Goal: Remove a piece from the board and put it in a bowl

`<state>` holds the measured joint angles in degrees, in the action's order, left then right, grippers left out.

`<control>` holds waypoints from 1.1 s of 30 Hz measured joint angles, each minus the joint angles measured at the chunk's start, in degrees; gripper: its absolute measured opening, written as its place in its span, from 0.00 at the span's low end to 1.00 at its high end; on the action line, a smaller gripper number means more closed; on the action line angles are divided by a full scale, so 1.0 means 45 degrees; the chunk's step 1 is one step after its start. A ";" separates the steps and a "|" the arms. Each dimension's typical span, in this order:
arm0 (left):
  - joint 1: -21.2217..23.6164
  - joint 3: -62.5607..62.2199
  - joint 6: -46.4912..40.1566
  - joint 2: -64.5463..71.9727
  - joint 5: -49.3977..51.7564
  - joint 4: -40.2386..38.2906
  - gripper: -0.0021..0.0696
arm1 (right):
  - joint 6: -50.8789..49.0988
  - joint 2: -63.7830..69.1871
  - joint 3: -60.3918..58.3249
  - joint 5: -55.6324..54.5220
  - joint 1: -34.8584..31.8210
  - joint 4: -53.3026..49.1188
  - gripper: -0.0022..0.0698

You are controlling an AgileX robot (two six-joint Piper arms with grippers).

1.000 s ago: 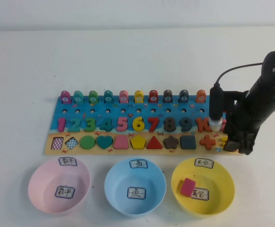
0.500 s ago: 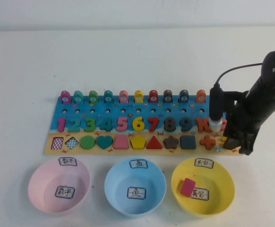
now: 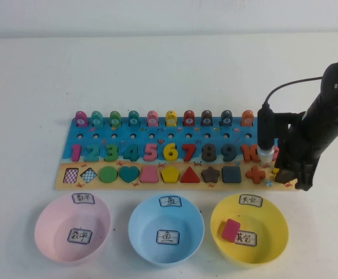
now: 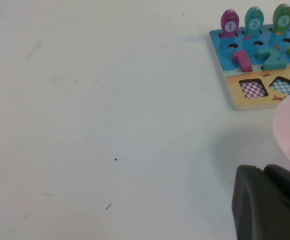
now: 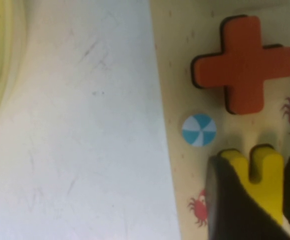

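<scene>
right pincer [image 5: 252,200] | narrowed around yellow piece [image 5: 257,175] | on board [image 5: 184,90] | left pincer [image 4: 269,205] parked

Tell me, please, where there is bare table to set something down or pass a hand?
Bare patches: the wide stretch behind the board, and the table left of it and the pink bowl, near the left gripper. Crowded: the board's right end, where the right gripper closes on the yellow piece beside the orange plus.
</scene>
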<state>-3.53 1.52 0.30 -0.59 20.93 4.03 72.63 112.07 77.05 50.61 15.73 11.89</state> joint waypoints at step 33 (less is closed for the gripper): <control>0.0000 0.0000 0.0000 0.0000 0.0000 0.0000 0.02 | -0.3514 -0.3053 -0.0024 0.0217 0.0206 -0.0529 0.29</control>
<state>-3.53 1.52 0.30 -0.59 20.93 4.03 56.82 98.33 76.95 51.58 16.66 9.51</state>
